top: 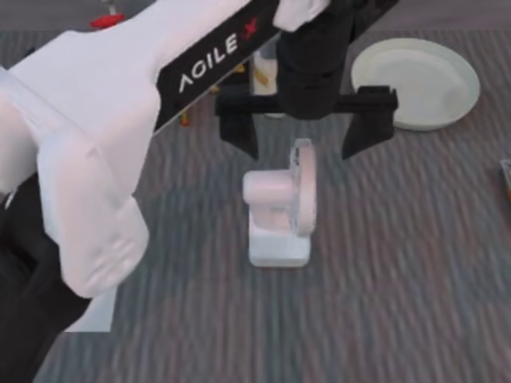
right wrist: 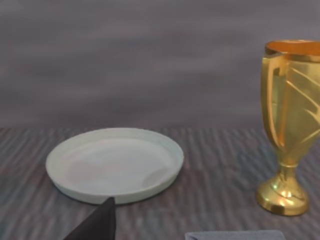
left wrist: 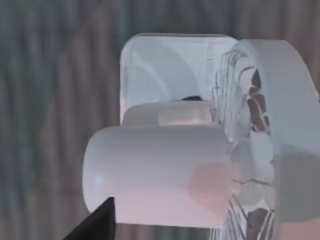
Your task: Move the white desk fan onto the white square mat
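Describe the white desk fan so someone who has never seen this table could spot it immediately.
Start from the left gripper, open, its black fingers spread wide near the middle of the grey table. The white desk fan stands directly below it, untouched, on a squarish base. Unlike the flat round white plate toward the table's far right, it has an upright grilled round head and a stubby cylindrical housing.

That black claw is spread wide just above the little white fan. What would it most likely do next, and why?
Probably lower a little and close on the fan. The left gripper is open, its fingers apart just beyond the white desk fan, which stands upright on the table, untouched. The white square mat peeks out at the table's left, under the arm, so the fan must be gripped before carrying it there.
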Robot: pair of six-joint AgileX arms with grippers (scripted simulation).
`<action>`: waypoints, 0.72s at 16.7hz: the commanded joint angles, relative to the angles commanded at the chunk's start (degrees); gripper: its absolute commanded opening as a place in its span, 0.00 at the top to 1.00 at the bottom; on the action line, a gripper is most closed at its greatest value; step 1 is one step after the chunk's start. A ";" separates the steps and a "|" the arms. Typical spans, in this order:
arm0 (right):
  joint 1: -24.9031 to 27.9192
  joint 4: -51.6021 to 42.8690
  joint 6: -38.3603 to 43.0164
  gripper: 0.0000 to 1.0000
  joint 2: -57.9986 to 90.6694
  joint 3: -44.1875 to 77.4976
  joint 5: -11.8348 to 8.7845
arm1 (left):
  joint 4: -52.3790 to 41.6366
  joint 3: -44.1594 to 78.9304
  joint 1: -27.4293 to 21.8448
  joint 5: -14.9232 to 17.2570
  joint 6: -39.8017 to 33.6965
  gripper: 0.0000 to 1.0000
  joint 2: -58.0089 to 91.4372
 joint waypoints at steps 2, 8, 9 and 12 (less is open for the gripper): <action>0.00 0.00 0.00 0.00 0.00 0.00 0.00 | 4.10 -6.05 0.05 -0.02 0.02 0.00 -1.86; 0.00 0.00 0.00 0.00 0.00 0.00 0.00 | 7.97 -11.05 0.05 -0.04 0.03 0.00 -3.30; 0.00 0.00 0.00 0.00 0.00 0.00 0.00 | 7.97 -11.05 0.05 -0.04 0.03 0.00 -3.30; 0.00 0.00 0.00 0.00 0.00 0.00 0.00 | 7.97 -11.05 0.05 -0.04 0.03 0.23 -3.30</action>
